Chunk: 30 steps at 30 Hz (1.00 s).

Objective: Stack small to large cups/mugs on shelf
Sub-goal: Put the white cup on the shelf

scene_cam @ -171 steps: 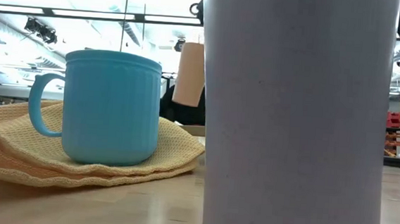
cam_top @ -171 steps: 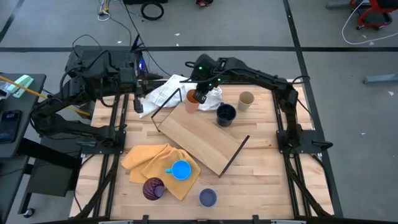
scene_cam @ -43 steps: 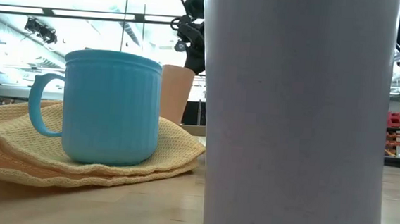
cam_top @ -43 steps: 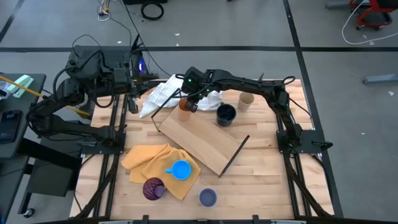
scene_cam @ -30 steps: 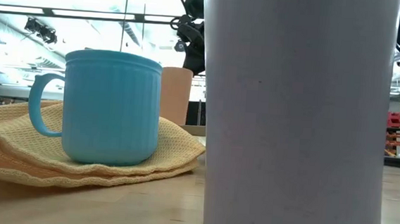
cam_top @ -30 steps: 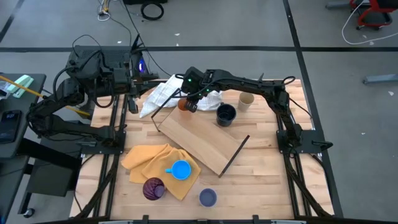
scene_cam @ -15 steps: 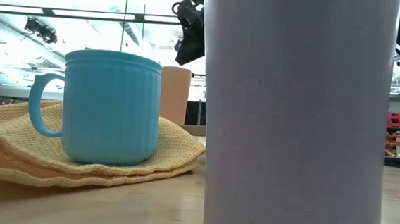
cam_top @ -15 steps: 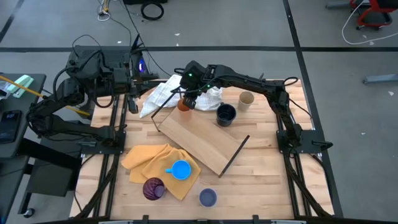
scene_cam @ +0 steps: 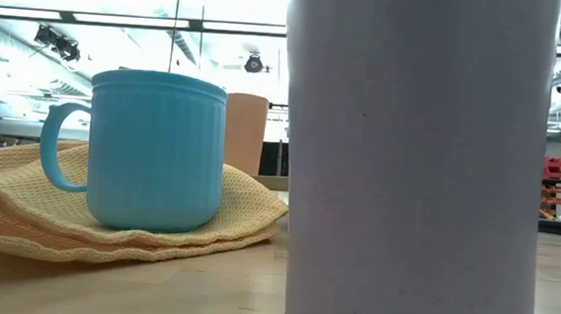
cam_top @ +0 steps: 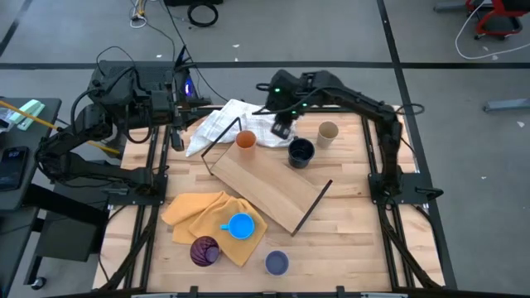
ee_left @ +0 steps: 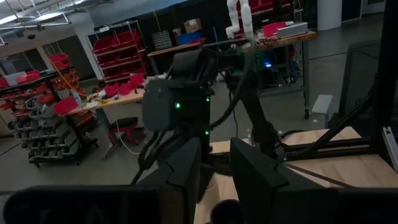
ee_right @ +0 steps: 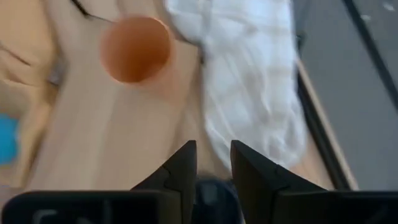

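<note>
We see the orange cup (cam_top: pixel 246 140) standing upright on the far corner of the shelf (cam_top: pixel 269 187), free of any gripper; in the right wrist view it (ee_right: pixel 135 48) sits on the board beside the white cloth (ee_right: pixel 249 81). The navy mug (cam_top: pixel 301 152) stands just off the shelf's far edge, with the tan cup (cam_top: pixel 328 132) a little beyond it. The blue mug (cam_top: pixel 241 226) sits on the yellow cloth (cam_top: pixel 199 214), the purple cup (cam_top: pixel 204 251) at that cloth's near edge, and the lavender cup (cam_top: pixel 277 263) on the bare table (cam_top: pixel 348 240) near the front. In the low view the lavender cup (scene_cam: pixel 414 156) fills the foreground, with the blue mug (scene_cam: pixel 152 148) beside it.

The right gripper (cam_top: pixel 282 128) hangs over the white cloth (cam_top: pixel 228 122), between the orange cup and the navy mug, its fingers (ee_right: pixel 183 163) slightly apart and holding nothing. The left gripper (ee_left: pixel 214 171) waits off the table's far left corner, its fingers narrowly parted around nothing.
</note>
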Motion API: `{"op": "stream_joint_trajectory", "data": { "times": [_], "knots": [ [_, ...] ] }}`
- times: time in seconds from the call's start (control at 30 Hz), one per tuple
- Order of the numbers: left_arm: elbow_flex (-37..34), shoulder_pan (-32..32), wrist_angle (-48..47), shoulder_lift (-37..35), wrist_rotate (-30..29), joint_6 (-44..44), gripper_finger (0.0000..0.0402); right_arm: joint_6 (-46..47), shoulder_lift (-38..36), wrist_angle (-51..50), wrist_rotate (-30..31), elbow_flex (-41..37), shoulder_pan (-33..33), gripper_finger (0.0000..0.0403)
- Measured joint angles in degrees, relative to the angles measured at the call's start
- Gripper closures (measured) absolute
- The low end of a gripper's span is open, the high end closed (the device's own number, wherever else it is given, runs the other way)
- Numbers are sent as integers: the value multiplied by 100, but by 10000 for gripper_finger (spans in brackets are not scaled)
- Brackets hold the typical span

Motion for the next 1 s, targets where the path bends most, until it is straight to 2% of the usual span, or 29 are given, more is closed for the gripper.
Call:
{"op": "stream_joint_trajectory", "data": {
  "times": [0.17,0.33,0.57,0.73,1.0],
  "knots": [
    [0,0,2,0,-10,2,304,252,-911,63,110,-1184,-517,301],
    [0,0,2,0,-10,2,307,604,-1972,705,176,-2988,-1128,302],
    [0,2,14,0,-10,2,303,1375,-3186,1776,-340,-5137,-1842,302],
    [0,0,114,0,-10,-2,303,1446,-3436,1780,-388,-5864,-1979,293],
    [0,0,103,2,-10,-5,307,913,-3447,1723,-369,-5906,-2073,243]
  ]
}}
